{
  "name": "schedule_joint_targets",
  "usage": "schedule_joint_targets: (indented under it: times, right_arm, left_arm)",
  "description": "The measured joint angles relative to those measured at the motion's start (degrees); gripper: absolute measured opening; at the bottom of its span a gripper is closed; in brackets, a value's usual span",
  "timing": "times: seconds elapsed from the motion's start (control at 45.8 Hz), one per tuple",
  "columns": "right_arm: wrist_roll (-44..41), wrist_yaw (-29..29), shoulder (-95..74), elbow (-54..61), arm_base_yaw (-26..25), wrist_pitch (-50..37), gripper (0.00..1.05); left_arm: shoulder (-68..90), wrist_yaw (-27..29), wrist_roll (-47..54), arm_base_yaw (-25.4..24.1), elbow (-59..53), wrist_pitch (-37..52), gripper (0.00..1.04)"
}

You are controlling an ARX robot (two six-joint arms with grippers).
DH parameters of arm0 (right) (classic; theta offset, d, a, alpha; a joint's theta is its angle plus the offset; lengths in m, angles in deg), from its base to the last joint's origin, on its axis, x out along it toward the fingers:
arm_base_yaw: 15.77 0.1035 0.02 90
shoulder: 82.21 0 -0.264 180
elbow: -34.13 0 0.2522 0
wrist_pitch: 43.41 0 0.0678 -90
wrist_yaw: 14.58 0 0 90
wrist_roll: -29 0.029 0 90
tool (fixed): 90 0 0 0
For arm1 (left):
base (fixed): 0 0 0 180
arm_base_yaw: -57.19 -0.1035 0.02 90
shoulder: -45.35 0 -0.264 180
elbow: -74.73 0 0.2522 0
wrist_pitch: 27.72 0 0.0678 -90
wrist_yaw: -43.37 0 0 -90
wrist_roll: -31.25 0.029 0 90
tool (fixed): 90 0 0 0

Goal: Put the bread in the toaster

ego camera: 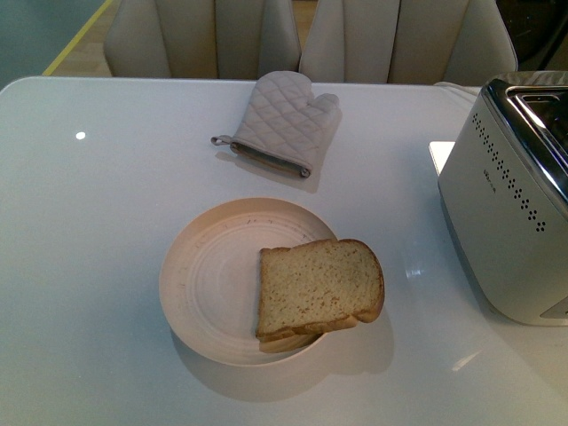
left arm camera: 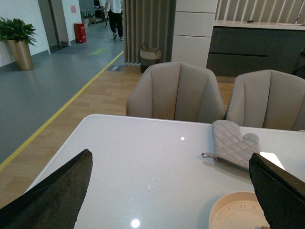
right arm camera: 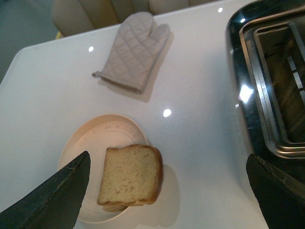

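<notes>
- The left hand (left arm camera: 170, 157) has its two dark fingers spread wide with nothing between them. Its camera looks across the white tabletop (ego camera: 89, 266) towards two beige chairs (ego camera: 204, 35) on the far side. Neither arm shows in the front view.
- A round cream plate (ego camera: 204, 275) sits near the middle of the tabletop.
- A quilted grey oven mitt (ego camera: 280, 124) lies flat at the plate's 12 o'clock, well apart from it, with its thumb towards 3 o'clock.
- The bread (ego camera: 319, 286), one thick tan slice with a brown crust, lies flat on the plate's 4 o'clock side. Its rounded end hangs over the rim towards 3 o'clock.
- The toaster (ego camera: 506, 222), a big silver box with rows of dark dots on its side, stands at the plate's 3 o'clock, apart from it. Its chrome slots (right arm camera: 281, 90) look empty.
- The right hand (right arm camera: 167, 157) is also spread wide and empty. Its camera looks down on both the bread and the toaster.
- Progress: nothing of the task looks done. The slice has yet to be gripped, lifted, carried towards 3 o'clock, turned on edge and lowered into a slot. The right hand looks better placed for that.
</notes>
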Motion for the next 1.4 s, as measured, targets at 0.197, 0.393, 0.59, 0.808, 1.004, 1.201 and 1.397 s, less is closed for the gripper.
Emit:
schedule_joint_targets:
  times: [0.197, 0.393, 0.59, 0.808, 1.004, 1.201, 1.397]
  right_arm:
    - [7.32, -3.80, -16.48, -4.76, 2.95, -4.26, 0.96]
    - [14.49, -6.93, -30.69, -7.06, 3.91, -7.78, 0.96]
    - [20.76, -10.56, -40.85, -9.22, 5.01, -9.84, 0.96]
    - [26.49, -12.85, -48.78, -12.28, 5.81, -10.88, 0.96]
    - [29.16, -13.55, -52.68, -14.36, 6.93, -11.21, 0.96]
    - [29.88, -13.00, -57.75, -17.94, 7.39, -11.02, 0.96]
    - [29.83, -12.20, -62.51, -21.14, 6.34, -12.24, 0.96]
  left_arm:
    - [0.00, 0.00, 0.00, 0.00, 0.00, 0.00, 0.98]
    - [0.00, 0.00, 0.00, 0.00, 0.00, 0.00, 0.98]
    - [0.00, 0.00, 0.00, 0.00, 0.00, 0.00, 0.98]
    - [0.00, 0.00, 0.00, 0.00, 0.00, 0.00, 0.98]
    - [0.00, 0.02, 0.00, 0.00, 0.00, 0.00, 0.98]
    - [0.00, 0.00, 0.00, 0.00, 0.00, 0.00, 0.98]
    - [0.00, 0.00, 0.00, 0.00, 0.00, 0.00, 0.98]
